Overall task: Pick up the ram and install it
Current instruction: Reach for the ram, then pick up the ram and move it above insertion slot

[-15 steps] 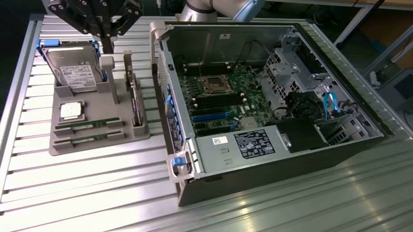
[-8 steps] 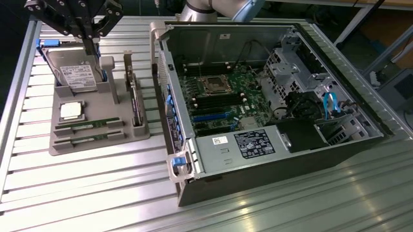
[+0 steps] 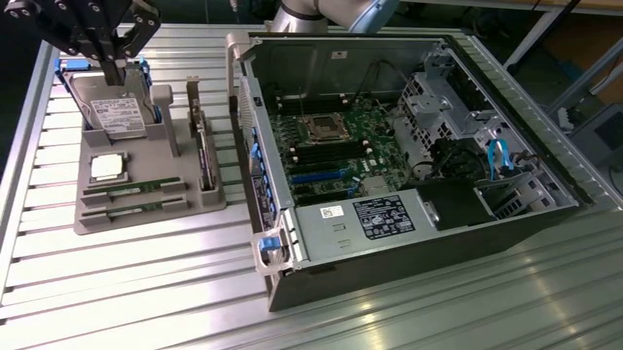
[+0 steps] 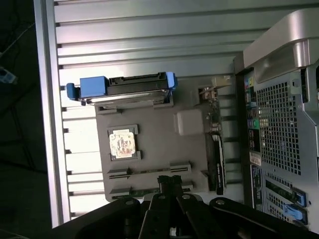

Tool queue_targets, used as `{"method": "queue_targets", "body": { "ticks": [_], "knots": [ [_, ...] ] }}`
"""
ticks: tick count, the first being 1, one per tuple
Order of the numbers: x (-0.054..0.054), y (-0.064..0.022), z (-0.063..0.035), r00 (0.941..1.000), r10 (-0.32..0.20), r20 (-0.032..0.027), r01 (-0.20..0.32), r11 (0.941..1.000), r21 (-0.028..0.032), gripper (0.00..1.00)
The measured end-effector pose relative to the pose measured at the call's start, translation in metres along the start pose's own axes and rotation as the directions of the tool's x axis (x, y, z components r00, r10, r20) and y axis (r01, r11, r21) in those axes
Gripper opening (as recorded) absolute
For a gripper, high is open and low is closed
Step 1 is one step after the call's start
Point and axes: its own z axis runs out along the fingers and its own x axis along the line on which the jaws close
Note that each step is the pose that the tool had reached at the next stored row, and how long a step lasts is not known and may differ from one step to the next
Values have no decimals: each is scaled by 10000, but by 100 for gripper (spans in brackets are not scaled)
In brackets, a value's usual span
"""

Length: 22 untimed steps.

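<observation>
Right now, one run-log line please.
gripper shut, holding nothing | above grey plastic parts tray | two thin green ram sticks seated in tray slots

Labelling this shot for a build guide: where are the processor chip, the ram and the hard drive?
processor chip (image 3: 107, 166): exterior view, centre of its silver lid.
ram (image 3: 136, 188): exterior view, middle of the green stick nearer the processor chip.
hard drive (image 3: 119, 113): exterior view, on its white label.
</observation>
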Motion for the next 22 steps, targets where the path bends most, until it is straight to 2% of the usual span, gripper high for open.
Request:
{"method": "queue_targets", "body": {
  "ticks": [6, 22],
  "knots": [
    [134, -11, 13, 10000, 3, -61, -3, 10000, 14, 10],
    [135, -11, 13, 10000, 2, -61, -2, 10000, 15, 10]
  ]
}}
